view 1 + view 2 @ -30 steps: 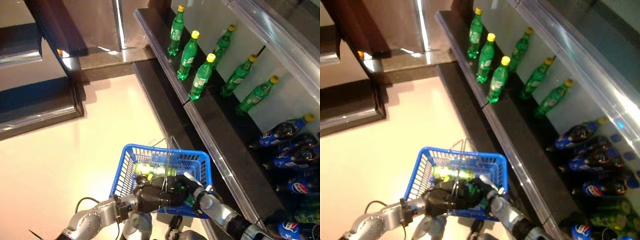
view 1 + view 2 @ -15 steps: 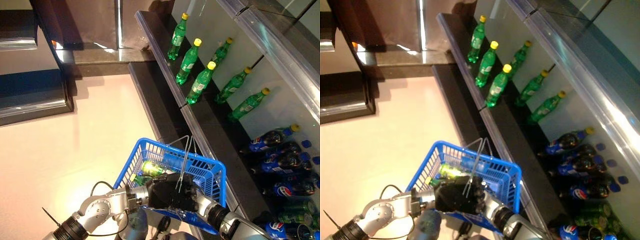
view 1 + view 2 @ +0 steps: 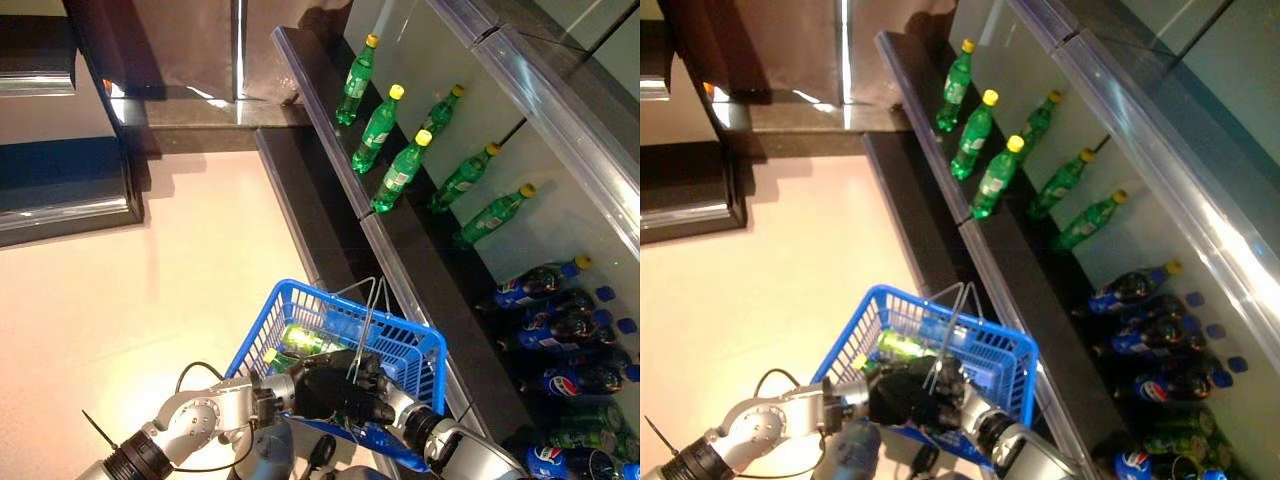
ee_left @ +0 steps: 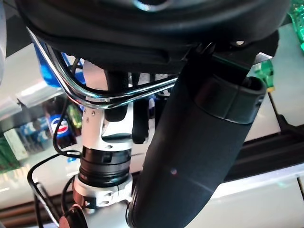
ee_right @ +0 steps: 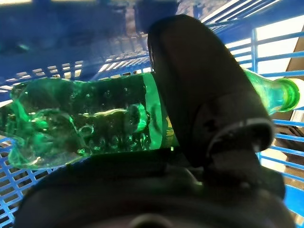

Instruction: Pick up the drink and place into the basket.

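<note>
A blue wire basket (image 3: 412, 347) hangs low in front of me. My left hand (image 3: 312, 388) is shut on its metal handles (image 4: 127, 95), which stand up above the rim (image 3: 366, 318). Inside the basket lies a green drink bottle (image 5: 85, 123) with a yellow cap. My right hand (image 3: 377, 397) reaches into the basket from the near right, its thumb (image 5: 199, 104) curled across the bottle's middle, and it is closing on the bottle. The bottle's green body (image 3: 303, 339) also shows through the basket's open top.
A dark shelf unit (image 3: 400, 235) runs along the right. Several green bottles (image 3: 378, 122) stand on its upper part and dark cola bottles (image 3: 540, 285) lie lower down. Pale floor (image 3: 150, 280) spreads to the left, with a dark counter (image 3: 60, 190) beyond.
The camera has swung, shifting the whole picture. My right hand has shifted sideways in the basket with the bottle; the left hand keeps the handles.
</note>
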{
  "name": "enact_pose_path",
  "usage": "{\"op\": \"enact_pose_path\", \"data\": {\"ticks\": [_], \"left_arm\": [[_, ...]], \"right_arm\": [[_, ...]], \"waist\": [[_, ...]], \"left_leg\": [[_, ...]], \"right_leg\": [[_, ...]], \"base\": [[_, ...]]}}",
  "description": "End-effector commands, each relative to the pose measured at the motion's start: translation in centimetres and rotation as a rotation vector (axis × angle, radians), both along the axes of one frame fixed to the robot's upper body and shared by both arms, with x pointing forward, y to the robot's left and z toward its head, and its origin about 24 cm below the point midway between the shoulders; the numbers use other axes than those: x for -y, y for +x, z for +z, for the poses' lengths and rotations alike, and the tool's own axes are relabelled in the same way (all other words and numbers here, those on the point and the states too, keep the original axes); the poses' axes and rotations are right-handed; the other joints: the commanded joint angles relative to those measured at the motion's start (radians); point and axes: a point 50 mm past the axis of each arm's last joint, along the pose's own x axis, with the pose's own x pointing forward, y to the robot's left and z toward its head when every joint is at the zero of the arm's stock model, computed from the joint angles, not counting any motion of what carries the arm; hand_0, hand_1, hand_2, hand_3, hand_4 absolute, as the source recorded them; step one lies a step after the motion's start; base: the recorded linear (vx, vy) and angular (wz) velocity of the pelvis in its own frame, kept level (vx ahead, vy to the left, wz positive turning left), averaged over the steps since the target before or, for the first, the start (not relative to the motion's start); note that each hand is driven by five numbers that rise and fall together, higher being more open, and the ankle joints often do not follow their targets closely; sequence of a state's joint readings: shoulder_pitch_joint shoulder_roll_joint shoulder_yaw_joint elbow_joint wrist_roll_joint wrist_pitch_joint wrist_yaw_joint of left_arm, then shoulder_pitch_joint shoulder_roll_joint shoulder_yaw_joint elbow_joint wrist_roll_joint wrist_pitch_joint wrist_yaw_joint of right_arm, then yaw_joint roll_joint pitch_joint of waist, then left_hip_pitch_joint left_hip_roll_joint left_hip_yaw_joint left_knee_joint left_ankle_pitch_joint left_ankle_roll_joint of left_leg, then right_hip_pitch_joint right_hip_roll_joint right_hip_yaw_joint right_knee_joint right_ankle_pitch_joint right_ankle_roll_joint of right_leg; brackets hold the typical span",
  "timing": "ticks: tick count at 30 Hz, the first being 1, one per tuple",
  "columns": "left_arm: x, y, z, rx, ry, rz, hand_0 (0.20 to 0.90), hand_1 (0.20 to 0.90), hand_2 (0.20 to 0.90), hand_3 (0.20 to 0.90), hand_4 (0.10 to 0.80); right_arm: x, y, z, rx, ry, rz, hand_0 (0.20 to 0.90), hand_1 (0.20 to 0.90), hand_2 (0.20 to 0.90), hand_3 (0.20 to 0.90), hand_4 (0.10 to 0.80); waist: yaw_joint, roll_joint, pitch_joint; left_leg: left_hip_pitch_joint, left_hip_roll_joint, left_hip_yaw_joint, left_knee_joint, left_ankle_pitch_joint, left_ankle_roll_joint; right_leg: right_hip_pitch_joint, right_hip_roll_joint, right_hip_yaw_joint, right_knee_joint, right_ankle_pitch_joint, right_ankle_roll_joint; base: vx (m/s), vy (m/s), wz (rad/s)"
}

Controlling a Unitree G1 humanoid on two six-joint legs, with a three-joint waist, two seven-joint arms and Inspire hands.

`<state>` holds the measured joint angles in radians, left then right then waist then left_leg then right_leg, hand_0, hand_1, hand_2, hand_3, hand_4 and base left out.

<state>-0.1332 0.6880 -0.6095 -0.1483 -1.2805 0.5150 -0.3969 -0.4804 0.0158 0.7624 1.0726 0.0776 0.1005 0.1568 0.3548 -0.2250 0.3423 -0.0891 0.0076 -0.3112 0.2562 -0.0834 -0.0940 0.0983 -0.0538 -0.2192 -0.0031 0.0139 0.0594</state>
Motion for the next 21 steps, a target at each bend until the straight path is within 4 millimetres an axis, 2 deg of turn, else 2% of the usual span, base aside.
{"op": "enact_pose_path", "data": {"ticks": [1, 7, 21], "left_arm": [[8.9, -8.2, 17.3, 0.327, -1.132, -0.705, 0.3, 0.3, 0.3, 0.2, 0.1], [9.1, -8.3, 16.9, 0.34, -1.135, -0.722, 0.3, 0.3, 0.3, 0.2, 0.1], [9.4, -8.5, 16.6, 0.386, -1.134, -0.742, 0.3, 0.3, 0.3, 0.2, 0.1]], "right_arm": [[-0.5, -2.9, -2.0, -0.266, -0.123, 0.159, 0.3, 0.3, 0.3, 0.2, 0.1], [1.4, -3.4, -2.9, -0.286, -0.309, 0.258, 0.3, 0.3, 0.3, 0.2, 0.1], [5.0, -1.8, -2.5, -0.207, -0.716, 0.386, 0.3, 0.3, 0.3, 0.2, 0.1]], "waist": [[0.03, 0.074, -0.092], [0.032, 0.08, -0.074], [0.031, 0.09, -0.036]], "left_leg": [[0.074, -0.031, -0.012, -0.269, 0.157, 0.117], [0.065, -0.03, -0.012, -0.269, 0.161, 0.113], [0.036, -0.028, -0.008, -0.259, 0.172, 0.106]], "right_leg": [[-0.007, 0.046, -0.045, 0.097, 0.013, 0.027], [-0.009, 0.043, -0.051, 0.093, 0.018, 0.026], [-0.024, 0.037, -0.057, 0.092, 0.025, 0.021]], "base": [[0.0, 0.0, 0.0], [-0.025, 0.003, 0.04], [-0.022, 0.004, 0.01]]}}
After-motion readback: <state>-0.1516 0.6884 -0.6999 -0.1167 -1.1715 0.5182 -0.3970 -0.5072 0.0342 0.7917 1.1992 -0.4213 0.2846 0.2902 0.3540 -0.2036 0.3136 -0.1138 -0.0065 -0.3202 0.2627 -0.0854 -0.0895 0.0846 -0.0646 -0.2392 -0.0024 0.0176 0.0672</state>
